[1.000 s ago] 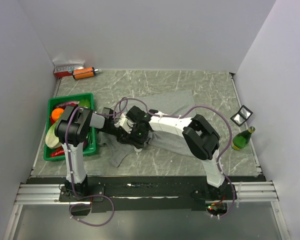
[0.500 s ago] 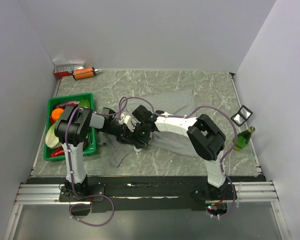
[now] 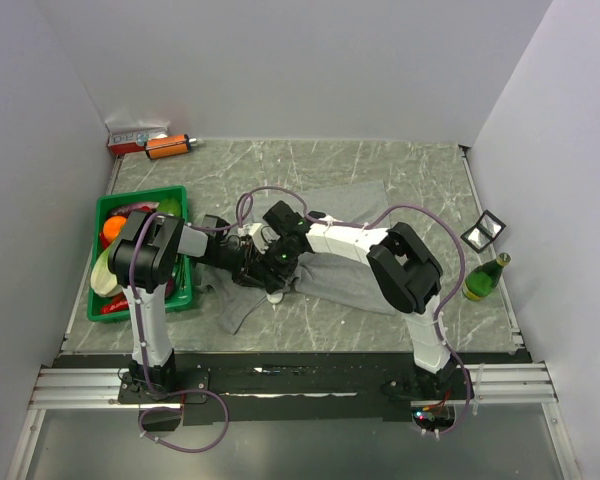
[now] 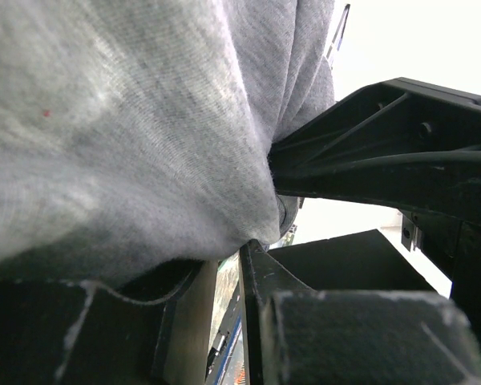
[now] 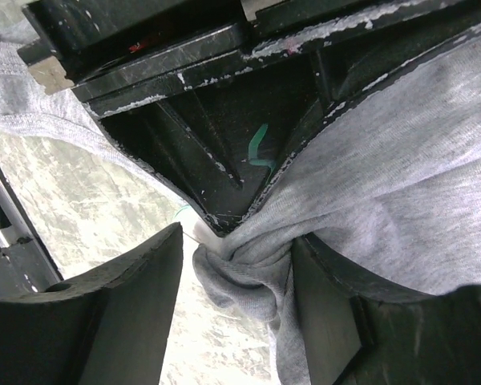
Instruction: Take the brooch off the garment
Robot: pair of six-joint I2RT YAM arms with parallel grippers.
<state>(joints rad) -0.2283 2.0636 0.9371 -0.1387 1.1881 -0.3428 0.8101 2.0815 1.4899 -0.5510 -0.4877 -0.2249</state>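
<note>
The grey garment [image 3: 350, 250] lies rumpled at the middle of the table, and both grippers meet at its left part. My left gripper [image 3: 260, 268] is shut on a fold of the garment [image 4: 144, 120], whose cloth hangs over its tips [image 4: 227, 265]. In the right wrist view the left gripper [image 5: 220, 220] pinches a bunch of the cloth [image 5: 248, 273]. A small whitish bit [image 5: 196, 228] at its tips may be the brooch. My right gripper [image 5: 236, 269] is open, with one finger on each side of that bunch. It also shows in the top view [image 3: 276, 262].
A green crate [image 3: 140, 195] of food items stands at the left. A green bottle [image 3: 483, 278] and a small square frame [image 3: 485, 230] stand at the right edge. An orange object [image 3: 170, 146] and a red-white box [image 3: 135, 137] lie at the far left corner.
My right arm's wrist and forearm have shifted a little, and its gripper stays at the pinched fold. My left arm has held its place with the cloth.
</note>
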